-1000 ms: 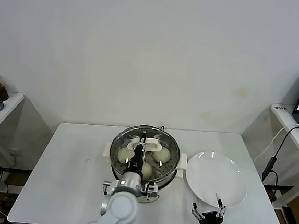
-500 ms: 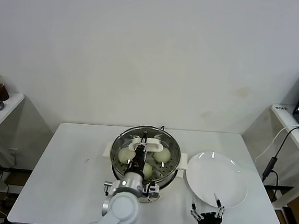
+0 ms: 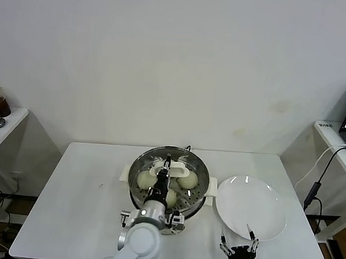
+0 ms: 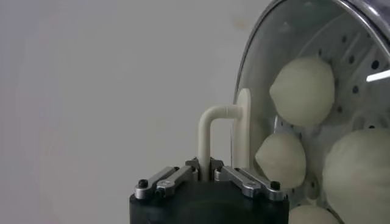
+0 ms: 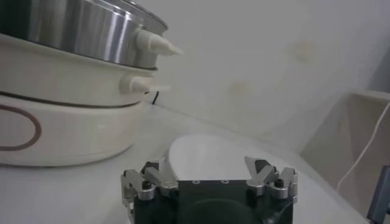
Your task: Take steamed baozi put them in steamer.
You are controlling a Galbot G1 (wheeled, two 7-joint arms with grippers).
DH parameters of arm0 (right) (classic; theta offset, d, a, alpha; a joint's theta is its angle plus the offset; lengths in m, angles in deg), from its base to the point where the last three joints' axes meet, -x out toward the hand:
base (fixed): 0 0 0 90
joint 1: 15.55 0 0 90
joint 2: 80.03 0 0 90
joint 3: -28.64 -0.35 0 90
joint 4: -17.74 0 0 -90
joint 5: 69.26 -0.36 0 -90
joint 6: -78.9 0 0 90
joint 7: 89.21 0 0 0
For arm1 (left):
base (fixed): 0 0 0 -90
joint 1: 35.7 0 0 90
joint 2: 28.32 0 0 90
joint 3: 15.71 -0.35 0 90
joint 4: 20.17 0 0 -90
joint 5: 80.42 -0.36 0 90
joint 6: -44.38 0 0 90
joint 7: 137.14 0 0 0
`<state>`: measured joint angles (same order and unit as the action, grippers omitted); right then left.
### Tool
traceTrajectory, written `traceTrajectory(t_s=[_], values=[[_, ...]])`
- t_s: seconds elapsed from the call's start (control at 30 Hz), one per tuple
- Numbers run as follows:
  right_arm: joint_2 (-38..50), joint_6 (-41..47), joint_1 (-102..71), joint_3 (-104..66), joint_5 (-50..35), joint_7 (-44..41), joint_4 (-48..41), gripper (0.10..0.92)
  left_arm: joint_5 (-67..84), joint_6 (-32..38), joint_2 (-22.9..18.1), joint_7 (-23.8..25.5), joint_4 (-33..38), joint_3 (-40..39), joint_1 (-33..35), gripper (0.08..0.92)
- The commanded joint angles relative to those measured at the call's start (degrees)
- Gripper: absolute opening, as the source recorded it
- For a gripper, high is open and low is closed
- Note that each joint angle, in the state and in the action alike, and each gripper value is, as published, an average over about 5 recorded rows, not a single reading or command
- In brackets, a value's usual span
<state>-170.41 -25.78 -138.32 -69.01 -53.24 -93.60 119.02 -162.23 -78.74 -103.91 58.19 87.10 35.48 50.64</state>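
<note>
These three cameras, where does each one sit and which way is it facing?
Head view: high on the robot, looking down at the steamer and plate; both arms show.
Left wrist view: behind the left end effector, shut on the lid handle above the baozi.
Right wrist view: low behind the open right end effector, facing the plate.
Shared: the steamer.

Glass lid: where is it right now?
In the head view the glass lid sits over the steamer at table centre, left of the white plate; the left gripper is shut on its white handle.
</note>
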Motion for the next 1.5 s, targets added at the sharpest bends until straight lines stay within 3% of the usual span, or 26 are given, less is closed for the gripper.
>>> traceTrajectory(t_s=[0.03, 0.3, 0.53, 0.63, 0.77, 0.87, 0.97, 1.2, 1.5], values=[[0.00, 0.03, -0.02, 0.07, 0.05, -0.08, 0.00, 0.823, 0.16, 0.59, -0.51, -0.58, -0.59, 0.36, 0.10, 0.170], [0.04, 0.00, 0.00, 0.21, 0.01, -0.12, 0.04, 0.823, 2.35, 0.59, -0.67, -2.31, 1.32, 1.65, 1.90, 0.206], [0.16, 0.05, -0.10, 0.24, -0.03, -0.23, 0.20, 0.823, 9.82, 1.70, 0.91, -7.65, 9.37, 5.38, 9.18, 0.391], [0.51, 0.09, -0.30, 0.21, -0.30, -0.31, 0.40, 0.823, 20.50, 3.89, 3.33, -14.10, 14.20, 8.78, 14.95, 0.478], [2.39, -0.08, -1.16, -0.12, -1.87, -0.71, 1.21, 0.823, 39.75, 15.97, 4.54, -26.49, 19.62, 15.62, 28.27, 0.590], [5.53, -0.44, -2.68, -0.82, -4.68, -1.16, 2.80, 0.823, 53.33, 31.79, 0.22, -29.89, 22.82, 23.23, 38.47, 0.677], [7.45, -0.33, -3.38, -1.24, -6.50, -1.56, 4.13, 0.823, 63.20, 40.86, -2.29, -32.42, 25.06, 30.15, 46.29, 0.761], [7.62, 1.34, -3.63, -0.38, -8.68, -2.75, 4.85, 0.823, 81.09, 44.73, -1.41, -32.18, 26.17, 38.93, 58.44, 0.822], [11.94, 3.66, -7.50, 1.15, -20.73, -6.62, 7.94, 0.823, 90.14, 46.65, -1.84, -28.79, 14.68, 39.05, 58.30, 0.823]])
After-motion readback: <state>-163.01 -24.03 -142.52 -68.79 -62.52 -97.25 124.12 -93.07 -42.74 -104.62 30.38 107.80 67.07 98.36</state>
